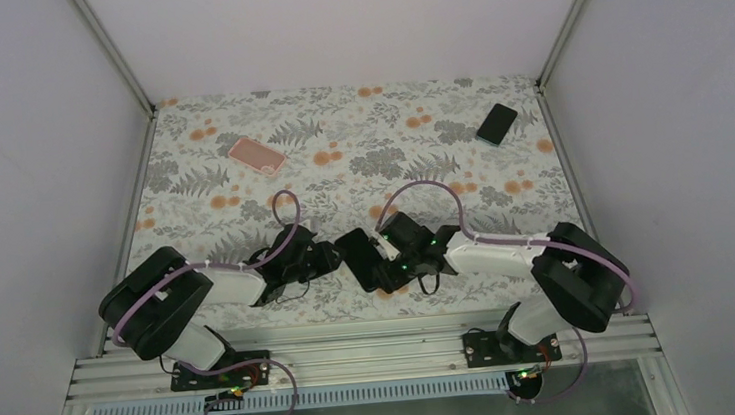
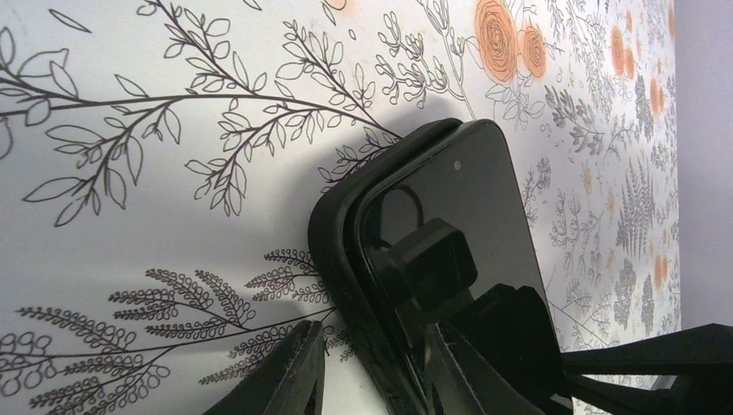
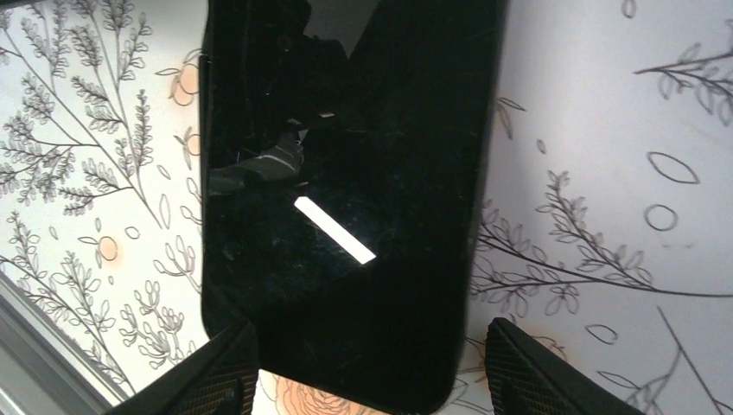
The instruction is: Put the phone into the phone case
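The flat, floral-printed worktop (image 1: 356, 118) should make a firm bed, so press straight down, corner by corner. At lower centre of the overhead frame, the left tool (image 2: 373, 346) straddles the matte, rubbery-looking phone case (image 2: 333, 233); I cannot tell whether it pinches. The right tool (image 3: 372, 337) stands open around the glossy, round-cornered phone (image 3: 346, 173), whose edge seems to ride proud of the rim.

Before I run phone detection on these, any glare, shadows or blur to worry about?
Right wrist: a bright bar of glare on the phone screen. Left wrist: the case throws a soft shadow on the cloth, and the screen shows dark reflections. Top view: even light, sharp.
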### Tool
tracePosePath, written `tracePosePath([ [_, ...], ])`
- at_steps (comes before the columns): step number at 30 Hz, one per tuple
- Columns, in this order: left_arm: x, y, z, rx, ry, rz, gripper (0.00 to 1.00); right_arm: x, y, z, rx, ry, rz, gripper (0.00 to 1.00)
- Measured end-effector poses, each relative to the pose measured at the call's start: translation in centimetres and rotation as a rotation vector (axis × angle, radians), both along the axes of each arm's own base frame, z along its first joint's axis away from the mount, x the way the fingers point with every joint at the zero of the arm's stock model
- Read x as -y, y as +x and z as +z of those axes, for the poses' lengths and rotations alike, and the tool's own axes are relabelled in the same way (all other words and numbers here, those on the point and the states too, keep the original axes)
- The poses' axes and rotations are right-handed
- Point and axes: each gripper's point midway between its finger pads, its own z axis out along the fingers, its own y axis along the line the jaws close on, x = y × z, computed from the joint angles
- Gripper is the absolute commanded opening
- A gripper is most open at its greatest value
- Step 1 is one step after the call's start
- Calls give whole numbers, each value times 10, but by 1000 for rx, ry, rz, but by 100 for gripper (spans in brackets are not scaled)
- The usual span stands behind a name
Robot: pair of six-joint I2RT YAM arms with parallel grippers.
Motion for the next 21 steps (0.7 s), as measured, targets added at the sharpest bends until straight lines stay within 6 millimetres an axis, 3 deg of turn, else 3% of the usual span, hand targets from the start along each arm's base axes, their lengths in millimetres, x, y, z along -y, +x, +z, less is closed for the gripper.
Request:
tracePosePath([
  [21, -8, -5, 1, -9, 16, 9, 32, -20, 9, -4, 37, -101, 13, 55],
])
